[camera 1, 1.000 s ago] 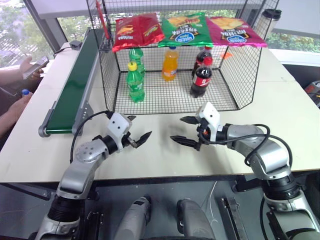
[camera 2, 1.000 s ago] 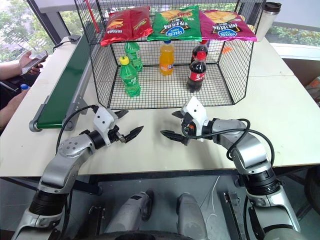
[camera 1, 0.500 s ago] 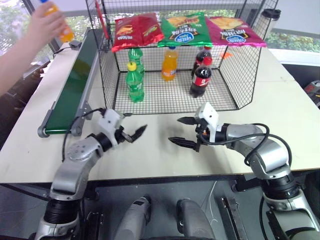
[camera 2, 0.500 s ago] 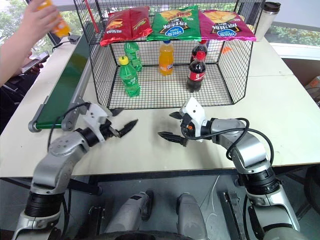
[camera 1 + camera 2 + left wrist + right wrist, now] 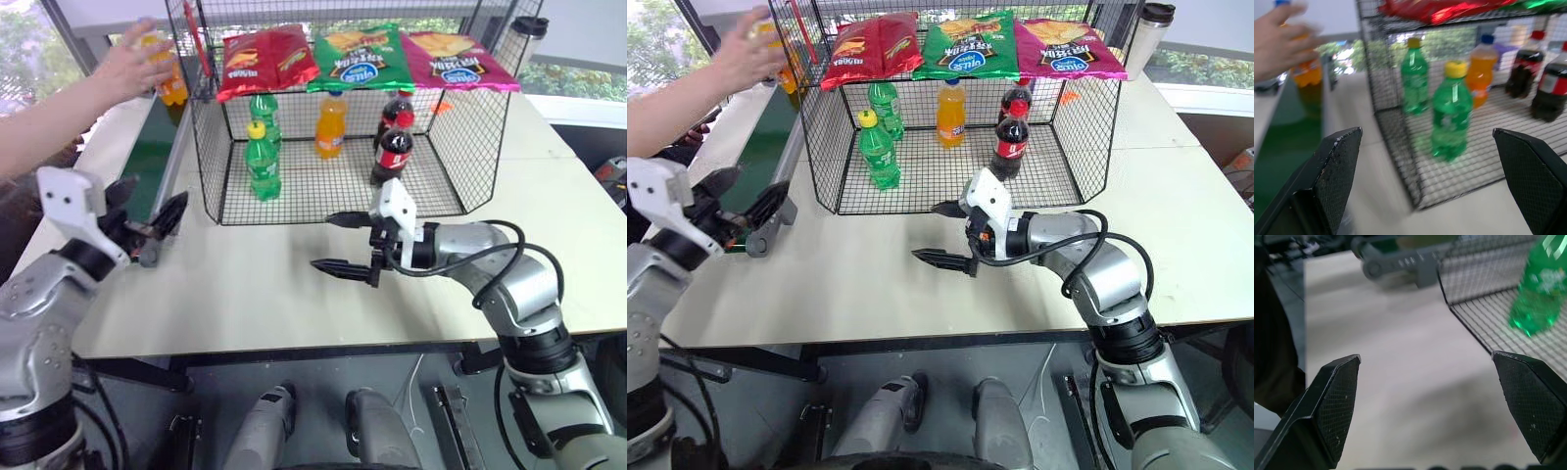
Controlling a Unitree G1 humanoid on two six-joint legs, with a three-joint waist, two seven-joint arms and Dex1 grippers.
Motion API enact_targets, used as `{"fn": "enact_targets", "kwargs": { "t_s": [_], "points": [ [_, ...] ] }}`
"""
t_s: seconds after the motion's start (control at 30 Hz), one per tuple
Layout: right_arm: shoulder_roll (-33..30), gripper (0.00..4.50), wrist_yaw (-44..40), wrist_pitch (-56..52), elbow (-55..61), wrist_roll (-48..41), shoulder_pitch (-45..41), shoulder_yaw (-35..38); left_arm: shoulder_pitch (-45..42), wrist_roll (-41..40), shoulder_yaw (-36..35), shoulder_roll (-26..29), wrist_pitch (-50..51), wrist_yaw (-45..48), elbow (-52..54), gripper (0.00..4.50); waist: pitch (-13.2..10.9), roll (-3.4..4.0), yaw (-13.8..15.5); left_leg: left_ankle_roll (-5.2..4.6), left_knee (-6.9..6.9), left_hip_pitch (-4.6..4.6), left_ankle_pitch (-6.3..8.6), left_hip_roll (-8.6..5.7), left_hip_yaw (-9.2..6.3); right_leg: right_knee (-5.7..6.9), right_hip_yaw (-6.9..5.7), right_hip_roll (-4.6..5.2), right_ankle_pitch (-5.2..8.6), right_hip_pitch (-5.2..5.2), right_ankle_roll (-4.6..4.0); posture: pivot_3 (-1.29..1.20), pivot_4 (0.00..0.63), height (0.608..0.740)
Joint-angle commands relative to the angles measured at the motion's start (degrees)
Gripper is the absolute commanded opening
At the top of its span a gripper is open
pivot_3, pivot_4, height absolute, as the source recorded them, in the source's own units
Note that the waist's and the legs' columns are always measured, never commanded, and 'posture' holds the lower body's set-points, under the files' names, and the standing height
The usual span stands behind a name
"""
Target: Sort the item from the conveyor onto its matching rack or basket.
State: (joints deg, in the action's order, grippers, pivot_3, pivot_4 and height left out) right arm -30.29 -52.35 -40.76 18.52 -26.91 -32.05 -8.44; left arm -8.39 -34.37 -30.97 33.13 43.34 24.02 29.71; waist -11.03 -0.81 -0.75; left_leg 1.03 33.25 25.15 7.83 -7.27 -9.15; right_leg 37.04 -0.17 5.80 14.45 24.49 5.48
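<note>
While waiting on the drop-off, nothing grabbed yet. Orange soda (image 5: pixel 168 80) up in a person's hand (image 5: pixel 135 65), out past the cage's (image 5: pixel 210 147) far left corner, over the far end of the conveyor (image 5: pixel 155 157). Can't tell whether already touching the belt or just above it.

Left gripper (image 5: pixel 147 210) wide open and empty, moving left of the cage by the conveyor's near end. Right gripper (image 5: pixel 322 242) also spread wide, holding nothing, hanging just off the cage's front edge over the table (image 5: pixel 245 294).

So, step in hand: pre-pick. Next up, judging by this alone: wait for the bottle to ride down the belt toward the cage's near left corner, then close the left fingers round the body under the blue cap, lift clear, and swing it round into the cage. Looks open at the front, so probably easiest that way. Best spot likely beside the other orange bottle (image 5: pixel 331 125) standing mid-back in the cage, between the green ones (image 5: pixel 265 162) on the left and the colas (image 5: pixel 392 152) on the right. Worth watching the mesh wall on the way in, and that person's arm.

Surface: pale, plain tabletop, bare in front of the cage. Three chip bags (image 5: pixel 362 54) lying flat across the cage top: red, green, pink. Dark-lidded silver tumbler (image 5: pixel 532 39) off the cage's far right corner. Windows with greenery behind the cage, plenty of daylight.
</note>
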Motion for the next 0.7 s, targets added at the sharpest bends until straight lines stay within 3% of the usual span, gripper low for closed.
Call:
{"fn": "enact_targets", "kwargs": {
  "t_s": [0.03, 0.7],
  "points": [
    [0.7, 4.45, -1.3, 0.1, 3.3, -3.2, -1.2, 0.6, 1.9, -0.9, -4.0, 2.6, -0.9, 0.7, 1.2, 4.50, 0.0, 0.00, 0.2, 0.00, 0.00, 0.00, 0.00, 0.01, 0.00, 0.00, 0.00, 0.00, 0.00, 0.00, 0.00, 0.00, 0.150, 0.739],
    [1.2, 4.45, -0.9, 1.3, 4.0, -3.9, 0.5, -1.0, 6.1, 1.7, -8.0, 2.3, -8.0, -1.3, -10.0, 4.50, 0.0, -0.01, 0.1, 0.02, -0.12, 0.02, 0.01, 0.05, 0.05, -0.12, 0.05, 0.05, -0.01, 0.05, -0.07, 0.00, 0.150, 0.739]
  ]
}}
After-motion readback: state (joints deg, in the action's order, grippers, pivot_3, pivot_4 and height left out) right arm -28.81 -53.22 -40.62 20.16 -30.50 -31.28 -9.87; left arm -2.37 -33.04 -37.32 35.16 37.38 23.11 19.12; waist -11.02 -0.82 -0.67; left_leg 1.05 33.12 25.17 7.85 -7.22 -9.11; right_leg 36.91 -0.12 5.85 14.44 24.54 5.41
